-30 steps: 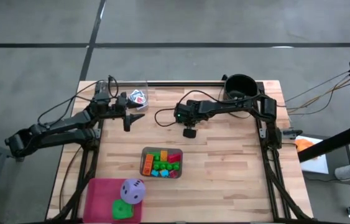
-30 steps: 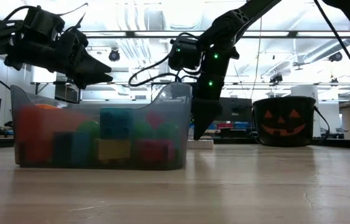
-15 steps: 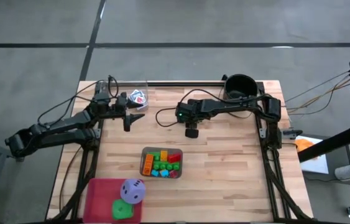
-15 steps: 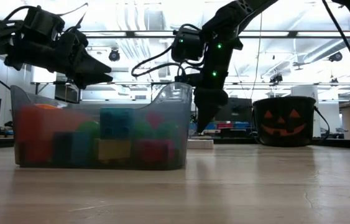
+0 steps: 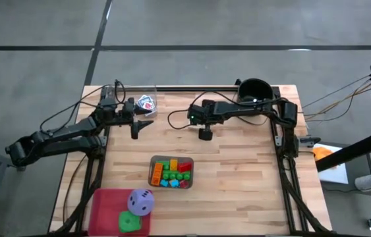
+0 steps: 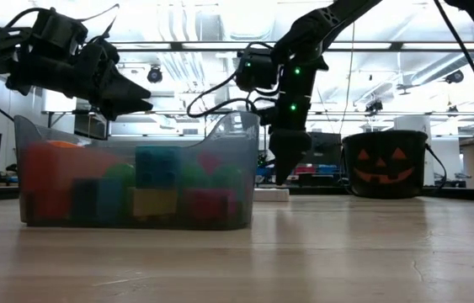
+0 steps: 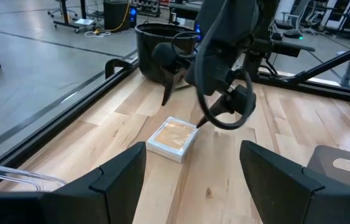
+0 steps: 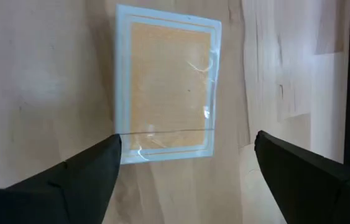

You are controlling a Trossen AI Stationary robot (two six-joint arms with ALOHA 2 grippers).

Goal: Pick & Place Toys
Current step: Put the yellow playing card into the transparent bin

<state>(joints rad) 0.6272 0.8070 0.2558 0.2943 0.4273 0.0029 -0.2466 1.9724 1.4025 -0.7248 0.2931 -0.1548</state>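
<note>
A flat card box [image 8: 165,87] with a clear rim and an orange face lies on its broad side on the wood, also seen in the left wrist view [image 7: 171,138] and the low view [image 6: 270,194]. My right gripper [image 8: 187,140] hangs open just above it, pointing steeply down, one finger on each side and clear of it [image 5: 205,134] [image 6: 283,172]. My left gripper [image 5: 142,125] [image 7: 193,152] waits open at the far left, holding nothing. Bright blocks fill the grey tray [image 5: 171,172].
The black bucket [image 5: 254,91] [image 6: 386,164] stands at the far right corner. A pink tray [image 5: 106,204] at the near left holds a purple die [image 5: 141,202] and a green die [image 5: 130,222]. A clear container [image 5: 145,102] with a card sits at the far left.
My right gripper has opened wide, risen a little and drawn slightly toward the far edge. The card box lies flat on the table below it.
</note>
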